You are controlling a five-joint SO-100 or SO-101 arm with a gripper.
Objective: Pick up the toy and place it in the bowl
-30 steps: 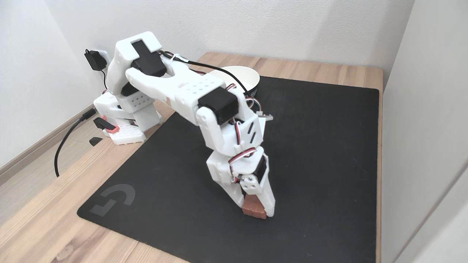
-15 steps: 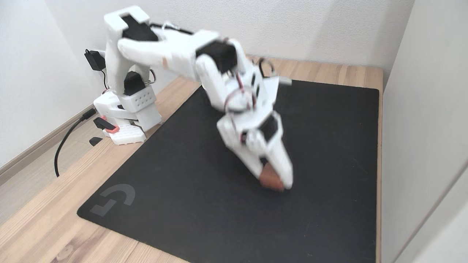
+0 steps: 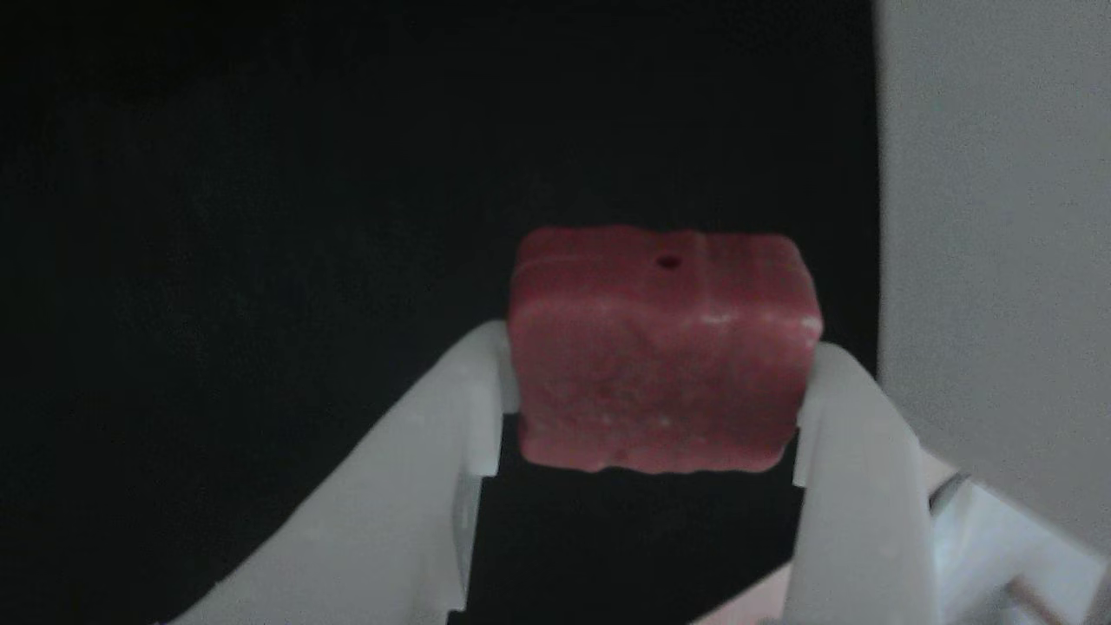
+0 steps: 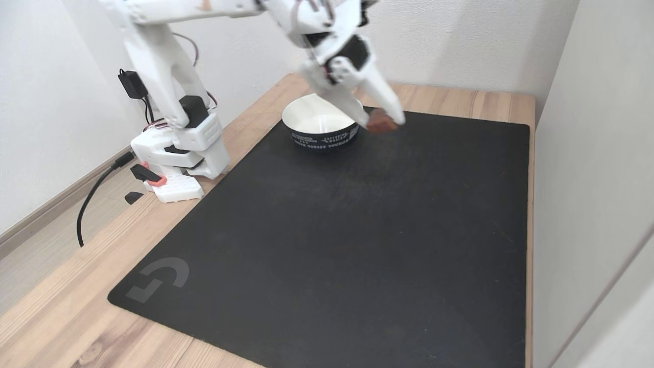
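In the fixed view, going left to right, the white-lined round bowl with a dark printed band (image 4: 321, 128) sits at the back of the black mat (image 4: 357, 230) on the wooden worktop (image 4: 61, 306); just right of its rim the white claw (image 4: 382, 122) hangs above the mat, clamped on the small dull-red blocky toy (image 4: 380, 123). Up close, the toy (image 3: 664, 347) sits squarely between both fingers (image 3: 486, 382), gripped on opposite side faces. It looks light and stiff, its bumpy gloss possibly slippery.
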